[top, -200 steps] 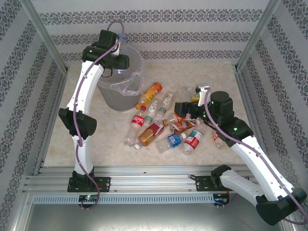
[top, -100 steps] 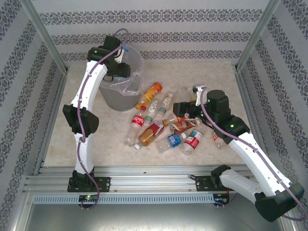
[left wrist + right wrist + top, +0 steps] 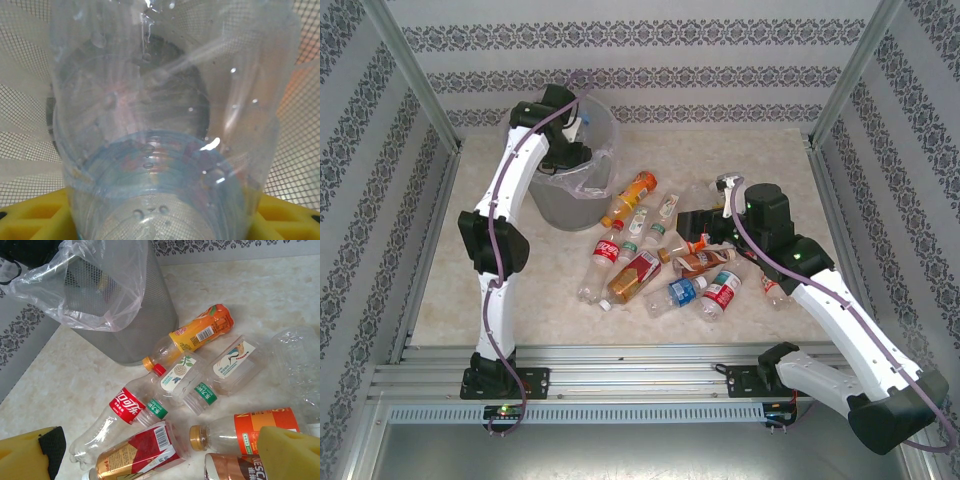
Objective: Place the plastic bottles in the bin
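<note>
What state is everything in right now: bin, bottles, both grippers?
bin: upright, bag-lined.
held bottle: clear, being released, not yet dropped.
left gripper: opening around held bottle, at the bin's mouth.
other bottles: lying loose on the table beside the bin.
right gripper: open, empty, above the pile.

Left claw (image 3: 570, 138) releasing bottle (image 3: 583, 125) over bin (image 3: 560, 205), right claw (image 3: 695, 235) above scattered bottles (image 3: 638, 262)
</note>
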Action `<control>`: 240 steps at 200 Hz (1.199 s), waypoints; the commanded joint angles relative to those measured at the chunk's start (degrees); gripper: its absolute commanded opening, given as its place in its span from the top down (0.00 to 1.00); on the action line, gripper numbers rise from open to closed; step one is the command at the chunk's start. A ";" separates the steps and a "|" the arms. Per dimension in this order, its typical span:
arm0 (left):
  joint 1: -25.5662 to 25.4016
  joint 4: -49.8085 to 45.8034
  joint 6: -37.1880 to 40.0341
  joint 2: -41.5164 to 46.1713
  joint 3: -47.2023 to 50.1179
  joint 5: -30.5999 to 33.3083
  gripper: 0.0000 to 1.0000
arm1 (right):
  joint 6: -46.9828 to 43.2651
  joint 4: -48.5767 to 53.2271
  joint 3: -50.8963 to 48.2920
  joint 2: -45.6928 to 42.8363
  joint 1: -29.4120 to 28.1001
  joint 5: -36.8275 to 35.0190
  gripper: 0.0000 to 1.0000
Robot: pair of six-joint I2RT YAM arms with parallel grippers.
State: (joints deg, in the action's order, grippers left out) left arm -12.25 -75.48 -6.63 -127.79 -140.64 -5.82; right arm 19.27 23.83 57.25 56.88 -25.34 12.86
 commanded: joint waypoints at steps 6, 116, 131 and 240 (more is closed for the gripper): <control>0.49 -3.21 0.92 -0.82 0.74 -0.38 0.37 | -0.55 0.13 1.69 -0.23 -0.50 -1.52 0.02; 0.56 -3.12 0.39 -1.98 1.05 -1.29 0.29 | -0.58 0.38 0.56 -0.63 -0.52 -2.83 0.02; 0.47 -3.08 0.31 -1.81 0.84 -1.45 0.23 | -0.46 0.25 0.27 -0.55 -0.50 -2.93 0.02; 0.53 1.33 -2.26 2.58 -0.60 -3.01 0.00 | 1.03 3.17 0.19 -0.65 -0.32 -6.89 0.02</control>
State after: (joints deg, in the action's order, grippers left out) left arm -12.25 -75.77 -7.31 -129.29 -139.94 -7.49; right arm 19.42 25.17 57.28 56.88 -25.39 8.95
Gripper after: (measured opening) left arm 0.997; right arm 0.982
